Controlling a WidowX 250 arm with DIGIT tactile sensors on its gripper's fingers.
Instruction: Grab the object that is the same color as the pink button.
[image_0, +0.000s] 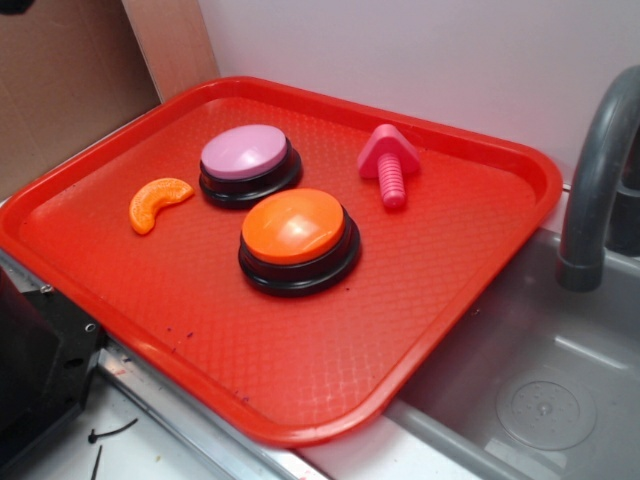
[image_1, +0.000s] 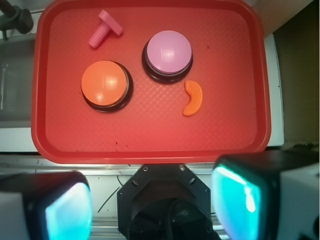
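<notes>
The object, a bright pink toy bolt (image_0: 388, 163) (image_1: 104, 29) with a triangular head and ribbed shaft, lies on its side at the far end of the red tray (image_0: 300, 390) (image_1: 150, 150). The pink button (image_0: 247, 162) (image_1: 168, 54), pale pink dome on a black base, stands near the tray's middle. My gripper (image_1: 152, 207) is open, well back from the tray over the robot's base, with nothing between its cyan pads (image_1: 235, 200). In the exterior view the gripper is out of frame.
An orange-topped button (image_0: 298, 238) (image_1: 105, 85) stands next to the pink one. An orange crescent slice (image_0: 156, 202) (image_1: 192, 98) lies beside them. A grey sink (image_0: 540, 380) with a faucet (image_0: 595, 180) borders the tray. The robot's black base (image_0: 40, 370) (image_1: 167, 200) sits at the tray's near edge.
</notes>
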